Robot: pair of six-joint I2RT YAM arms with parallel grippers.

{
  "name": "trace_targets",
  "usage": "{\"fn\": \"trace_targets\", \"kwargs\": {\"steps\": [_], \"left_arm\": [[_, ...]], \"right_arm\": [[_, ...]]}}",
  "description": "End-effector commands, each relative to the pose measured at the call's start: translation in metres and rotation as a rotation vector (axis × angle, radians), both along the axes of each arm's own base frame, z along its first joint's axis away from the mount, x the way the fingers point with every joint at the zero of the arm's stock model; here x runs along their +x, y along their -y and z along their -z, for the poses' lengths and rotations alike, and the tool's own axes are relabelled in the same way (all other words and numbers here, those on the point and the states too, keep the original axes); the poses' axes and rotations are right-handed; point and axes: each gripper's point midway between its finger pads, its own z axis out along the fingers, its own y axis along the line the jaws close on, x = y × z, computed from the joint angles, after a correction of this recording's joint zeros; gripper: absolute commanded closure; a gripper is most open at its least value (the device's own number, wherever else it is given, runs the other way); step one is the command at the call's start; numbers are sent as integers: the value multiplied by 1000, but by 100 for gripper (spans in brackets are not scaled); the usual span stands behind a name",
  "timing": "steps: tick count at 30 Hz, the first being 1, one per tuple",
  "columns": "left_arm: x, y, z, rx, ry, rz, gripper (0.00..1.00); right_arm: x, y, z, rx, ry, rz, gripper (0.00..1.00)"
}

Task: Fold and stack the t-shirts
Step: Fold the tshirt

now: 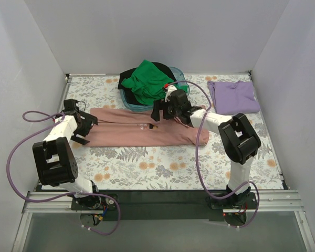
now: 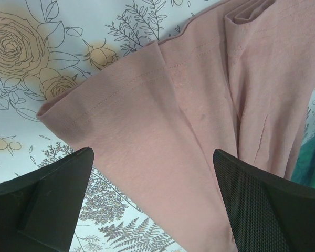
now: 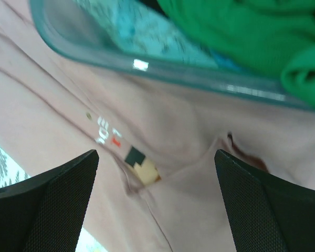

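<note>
Currently, the pink t-shirt (image 1: 142, 131) lies across the middle of the floral desk (image 1: 199, 163), folded lengthwise into a long band. The left gripper (image 2: 152, 155) hovers over the shirt's left end with its jaws spread wide, holding nothing; a hemmed edge shows between them. The right gripper (image 3: 157, 155) stands over the shirt's far edge (at the small pixel graphic (image 3: 142, 165)), jaws likewise wide and empty. Just behind, a teal tub (image 3: 173, 73) holds the green t-shirt (image 1: 147, 81) heaped on the black t-shirt (image 1: 128, 73). The lavender t-shirt (image 1: 233, 97) rests folded at the far right, well apart.
</note>
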Motion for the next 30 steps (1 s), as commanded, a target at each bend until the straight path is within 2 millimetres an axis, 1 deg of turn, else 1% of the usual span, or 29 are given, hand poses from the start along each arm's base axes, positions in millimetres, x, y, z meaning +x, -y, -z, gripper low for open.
{"fn": "trace_targets", "kwargs": {"steps": [1,3,4,6,7,9,10,11,12,13,14,15,16,18,19,20,21,22,24,25,28,29,30], "left_arm": [[1,0,-6,8,18,9,2],[1,0,-7,13,19,9,2],[1,-1,-7,15,20,7,2],[2,0,-8,9,24,6,2],[3,1,-8,5,25,8,2],[3,3,-9,-8,31,16,2],[4,5,-9,-12,40,20,2],[5,6,-10,-17,47,24,2],[5,12,-10,-49,56,41,2],[7,16,-8,-61,71,52,2],[7,20,-6,-73,77,66,2],[11,25,-6,-82,93,84,2],[9,28,-1,-89,82,90,2],[10,31,4,-90,73,100,2],[10,34,6,-101,72,108,2],[9,36,14,-109,55,116,2],[10,37,17,-113,55,125,2],[9,37,22,-118,45,125,2],[6,37,34,-120,19,125,2],[5,37,38,-118,8,123,2],[-1,31,52,-93,-39,110,2],[-2,30,55,-88,-49,112,2],[-6,28,61,-80,-70,105,2]], "right_arm": [[22,-15,-73,140,242,29,2],[15,-15,-76,127,275,5,2],[13,-11,-84,126,292,15,2],[-1,-3,-74,98,253,9,2],[-6,5,-77,84,237,30,2],[-26,22,-48,17,134,50,2],[-31,32,-46,1,122,79,2],[-38,37,-38,-17,98,87,2],[-49,47,-20,-58,45,88,2],[-48,56,-16,-86,35,125,2],[-51,60,-11,-100,15,129,2],[-51,66,-6,-112,-2,138,2],[-49,72,0,-116,-22,155,2],[-46,78,7,-121,-42,162,2],[-43,80,14,-131,-60,169,2],[-40,86,19,-137,-72,185,2],[-41,84,23,-128,-92,168,1],[-40,86,31,-140,-108,173,2],[-33,93,40,-152,-126,195,2],[-32,94,48,-156,-146,195,2],[-19,108,57,-180,-149,242,2],[-9,115,55,-197,-125,269,2],[0,117,52,-197,-93,281,2]]}}
